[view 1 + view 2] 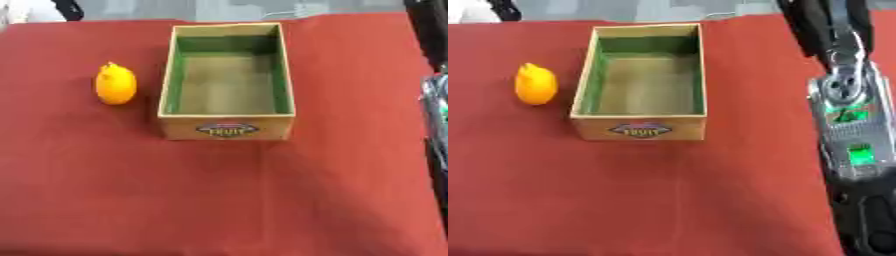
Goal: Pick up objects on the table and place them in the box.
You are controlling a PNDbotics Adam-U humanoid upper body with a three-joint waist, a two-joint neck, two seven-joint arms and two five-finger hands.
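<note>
A lemon lies on the red worktop just left of the empty wooden box, awaiting pickup. Only the right arm shows; neither hand is visible, so their state is unknown.

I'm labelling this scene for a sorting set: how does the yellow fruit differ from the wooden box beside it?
The yellow fruit is small, rounded and bright yellow-orange; the box is far larger, straight-sided and tan, with a green-tinted inside. The fruit is a solid lump with a pointed top, while the box is open-topped and holds nothing. The box carries a label on its near wall; the fruit is plain. Both rest on the red cloth, apart, untouched by any hand.
</note>
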